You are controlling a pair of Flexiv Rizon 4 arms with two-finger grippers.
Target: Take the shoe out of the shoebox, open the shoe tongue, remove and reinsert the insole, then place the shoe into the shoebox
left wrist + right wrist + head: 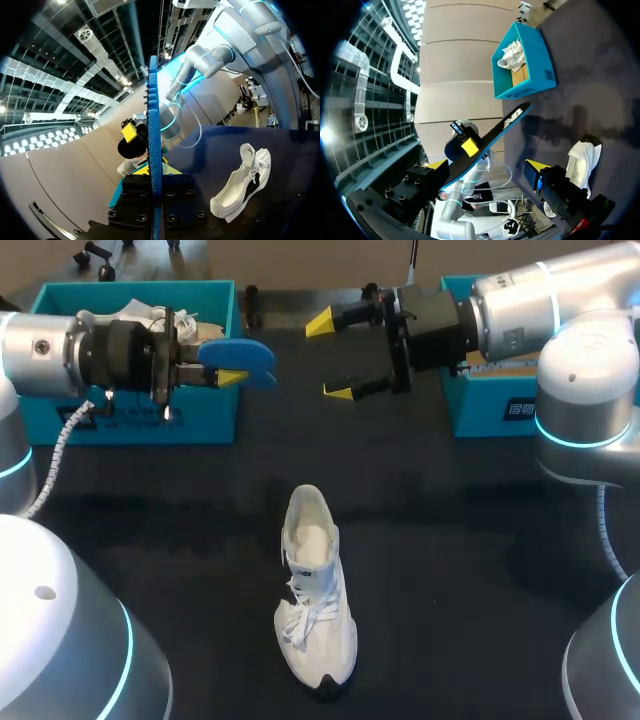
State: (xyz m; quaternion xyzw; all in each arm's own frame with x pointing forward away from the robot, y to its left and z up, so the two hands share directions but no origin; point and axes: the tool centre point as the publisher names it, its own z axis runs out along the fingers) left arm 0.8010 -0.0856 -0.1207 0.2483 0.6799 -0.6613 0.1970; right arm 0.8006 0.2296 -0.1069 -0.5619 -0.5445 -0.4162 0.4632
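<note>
Over the table point(480, 540) by the left teal shoebox point(140, 425), my L gripper point(232, 377) clamps the blue insole point(240, 357), R gripper point(330, 357) w/ fingers wide apart, white sneaker point(315, 590) mid-table.

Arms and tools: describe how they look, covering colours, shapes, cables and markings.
Both the left arm and right arm have rounded silver-grey shells with glowing cyan rings at the joints and black wrist sections. The left tool and right tool are black with bright yellow wedge-shaped tips. A pale coiled cable hangs beside the left arm.
</note>
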